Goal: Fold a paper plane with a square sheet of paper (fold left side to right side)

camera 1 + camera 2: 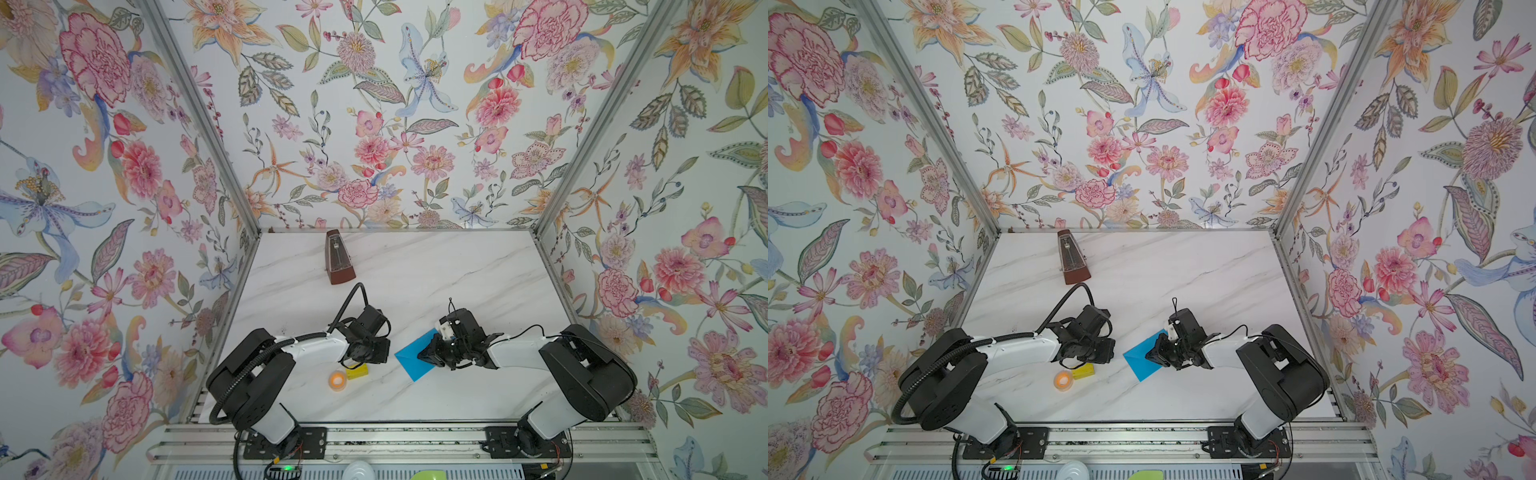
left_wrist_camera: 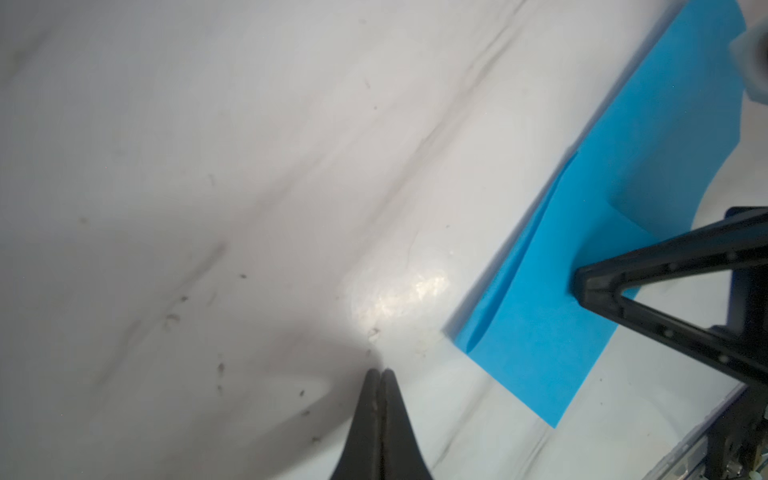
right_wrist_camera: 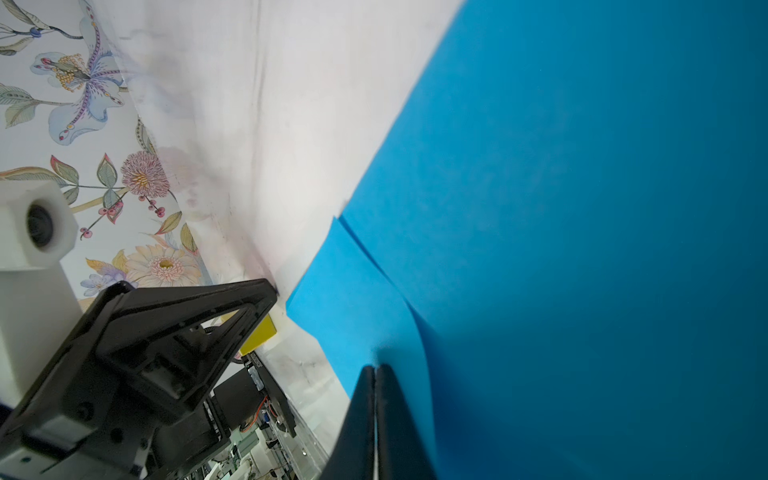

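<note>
Left wrist view: square sheet of paper (image 2: 561,299), blue, doubled over, upper layer bowed up along one edge; lies front-middle on the marble table (image 1: 457,270). Right gripper (image 2: 582,286): jaws clenched together, tip resting on the sheet. Left gripper (image 2: 380,374): clenched, empty, over bare marble just beside the sheet. Both top views: yellow block (image 1: 357,371) and orange tape roll (image 1: 337,380) by the left arm; brown metronome (image 1: 338,257) towards the far edge.
</note>
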